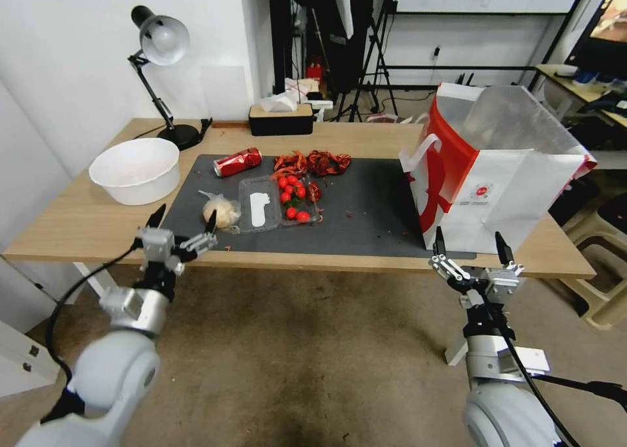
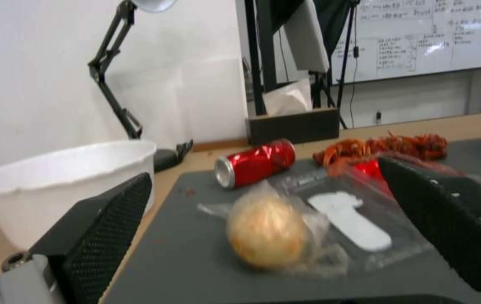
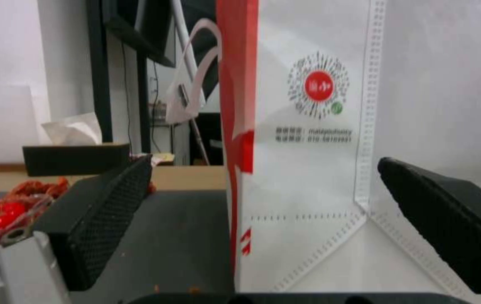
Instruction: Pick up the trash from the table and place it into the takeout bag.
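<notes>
The table (image 1: pixel 85 228) carries the takeout bag (image 1: pixel 516 192) upright at its right end, with the right gripper (image 1: pixel 471 246) spread wide and empty before it. Left on the dark mat lie the red soda can (image 1: pixel 237 162) and the plastic-wrapped bun (image 1: pixel 221 210), the left gripper (image 1: pixel 183 223) gaping wide just short of the bun.

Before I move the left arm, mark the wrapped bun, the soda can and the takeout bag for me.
wrapped bun (image 2: pixel 267 231): left wrist view, middle of the bun inside its plastic.
soda can (image 1: pixel 237 162): head view, red side of the can lying on the mat.
takeout bag (image 1: pixel 516 192): head view, white front panel.
</notes>
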Tool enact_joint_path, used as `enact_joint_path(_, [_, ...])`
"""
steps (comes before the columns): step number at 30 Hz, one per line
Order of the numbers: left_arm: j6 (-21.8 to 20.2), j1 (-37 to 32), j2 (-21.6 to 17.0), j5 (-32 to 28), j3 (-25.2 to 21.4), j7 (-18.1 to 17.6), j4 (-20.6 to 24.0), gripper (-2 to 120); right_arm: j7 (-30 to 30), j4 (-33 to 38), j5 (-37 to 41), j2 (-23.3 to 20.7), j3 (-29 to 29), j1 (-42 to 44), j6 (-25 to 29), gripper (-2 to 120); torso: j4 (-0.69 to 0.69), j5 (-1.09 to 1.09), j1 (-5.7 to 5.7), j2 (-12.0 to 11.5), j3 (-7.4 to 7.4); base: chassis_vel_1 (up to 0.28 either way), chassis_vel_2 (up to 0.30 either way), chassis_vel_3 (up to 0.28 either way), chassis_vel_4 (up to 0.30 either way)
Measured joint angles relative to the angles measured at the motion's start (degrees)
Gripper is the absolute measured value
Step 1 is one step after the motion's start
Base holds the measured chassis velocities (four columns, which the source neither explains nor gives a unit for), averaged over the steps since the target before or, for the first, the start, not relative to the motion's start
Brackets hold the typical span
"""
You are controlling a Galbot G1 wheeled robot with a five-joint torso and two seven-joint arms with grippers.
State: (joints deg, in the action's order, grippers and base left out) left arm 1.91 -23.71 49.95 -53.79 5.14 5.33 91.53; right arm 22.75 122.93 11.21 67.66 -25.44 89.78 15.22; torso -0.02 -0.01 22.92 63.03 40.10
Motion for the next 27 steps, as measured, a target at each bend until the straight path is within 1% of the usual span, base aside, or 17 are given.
enact_joint_path(1, [-0.34, -2.56, -0.71, 0.42, -1.80, -0.37, 1.47, 100, -0.01, 0.04, -0.03, 0.01, 0.03, 0.05, 0.00, 100, 0.00, 0.01, 0.00, 0.00, 0.00, 0.000, 0.000, 0.000, 0.000])
enact_joint_path(2, [-0.34, -2.56, -0.71, 0.42, -1.80, -0.37, 1.47, 100, -0.01, 0.04, -0.03, 0.01, 0.03, 0.05, 0.00, 100, 0.00, 0.01, 0.00, 0.00, 0.00, 0.000, 0.000, 0.000, 0.000])
enact_joint_path(3, [-0.80, -6.05, -1.65, 1.15, -4.44, -1.27, 3.64, 100, -0.02, 0.11, -0.08, 0.02, 0.05, 0.17, 0.00, 100, 0.03, -0.02, -0.01, 0.00, 0.00, 0.000, 0.000, 0.000, 0.000])
enact_joint_path(5, [-1.50, -12.17, -3.00, 2.90, -9.84, -2.95, 8.20, 100, -0.05, 0.26, -0.14, 0.01, 0.16, 0.34, 0.04, 100, 0.03, 0.03, -0.01, 0.00, 0.00, 0.000, 0.000, 0.000, 0.000])
enact_joint_path(6, [-1.85, -14.95, -3.27, 3.84, -12.33, -4.11, 10.40, 100, -0.07, 0.34, -0.17, 0.01, 0.23, 0.37, 0.06, 100, 0.01, -0.01, 0.00, 0.00, 0.00, 0.000, 0.000, 0.000, 0.000])
enact_joint_path(7, [-1.85, -14.95, -3.27, 3.84, -12.33, -4.11, 10.40, 100, -0.07, 0.34, -0.17, 0.01, 0.23, 0.37, 0.06, 100, 0.01, -0.01, 0.00, 0.00, 0.00, 0.000, 0.000, 0.000, 0.000])
enact_joint_path(8, [-2.27, -17.74, -3.63, 4.75, -14.59, -5.17, 12.51, 100, -0.08, 0.44, -0.19, 0.02, 0.26, 0.39, 0.08, 100, -0.03, 0.03, -0.01, 0.00, -0.01, 0.000, 0.000, 0.000, 0.000])
enact_joint_path(10, [-2.67, -21.58, -3.77, 6.19, -17.47, -5.90, 14.56, 100, -0.09, 0.45, -0.20, 0.03, 0.30, 0.43, 0.10, 100, 0.00, 0.02, -0.01, 0.00, -0.01, 0.000, 0.000, 0.000, 0.000])
enact_joint_path(14, [-2.70, -22.38, -3.77, 6.50, -18.04, -5.99, 14.93, 100, -0.09, 0.46, -0.20, 0.04, 0.30, 0.45, 0.11, 100, 0.00, 0.01, 0.00, 0.00, 0.00, 0.000, 0.000, 0.000, 0.000])
enact_joint_path(15, [-2.82, -23.65, -3.77, 7.08, -18.90, -6.17, 15.54, 100, -0.10, 0.46, -0.20, 0.04, 0.31, 0.47, 0.12, 100, 0.02, -0.02, -0.01, 0.00, 0.00, 0.000, 0.000, 0.000, 0.000])
enact_joint_path(16, [-2.95, -26.18, -3.58, 8.35, -20.68, -6.48, 16.71, 100, -0.10, 0.47, -0.23, 0.05, 0.32, 0.49, 0.17, 100, 0.03, 0.00, -0.01, 0.01, -0.01, 0.000, 0.000, 0.000, 0.000])
enact_joint_path(18, [-2.95, -26.18, -3.58, 8.35, -20.68, -6.48, 16.71, 100, -0.10, 0.47, -0.23, 0.05, 0.32, 0.49, 0.18, 100, 0.03, 0.00, -0.01, 0.00, -0.01, 0.000, 0.000, 0.000, 0.000])
enact_joint_path(20, [-3.01, -30.67, -2.94, 10.44, -23.74, -6.78, 18.63, 100, -0.12, 0.47, -0.28, 0.06, 0.35, 0.55, 0.25, 100, 0.03, 0.01, -0.01, 0.00, -0.01, 0.000, 0.000, 0.000, 0.000])
enact_joint_path(21, [-3.01, -30.67, -2.94, 10.44, -23.74, -6.78, 18.63, 100, -0.12, 0.47, -0.28, 0.06, 0.35, 0.55, 0.25, 100, 0.03, 0.01, -0.01, 0.00, -0.01, 0.000, 0.000, 0.000, 0.000])
enact_joint_path(24, [-3.04, -36.05, -1.70, 13.27, -26.98, -7.22, 20.51, 100, -0.12, 0.49, -0.36, 0.08, 0.35, 0.70, 0.30, 100, 0.01, 0.02, -0.01, 0.00, 0.00, 0.000, 0.000, 0.000, 0.000])
enact_joint_path(26, [-3.03, -36.79, -1.49, 13.71, -27.37, -7.23, 20.79, 100, -0.13, 0.51, -0.38, 0.09, 0.35, 0.73, 0.30, 100, 0.01, 0.02, -0.01, 0.00, 0.00, 0.000, 0.000, 0.000, 0.000])
enact_joint_path(27, [-3.03, -38.89, -0.76, 14.93, -28.51, -7.42, 21.53, 100, -0.14, 0.55, -0.41, 0.11, 0.35, 0.84, 0.30, 100, 0.01, 0.03, 0.00, 0.01, 0.00, 0.000, 0.000, 0.000, 0.000])
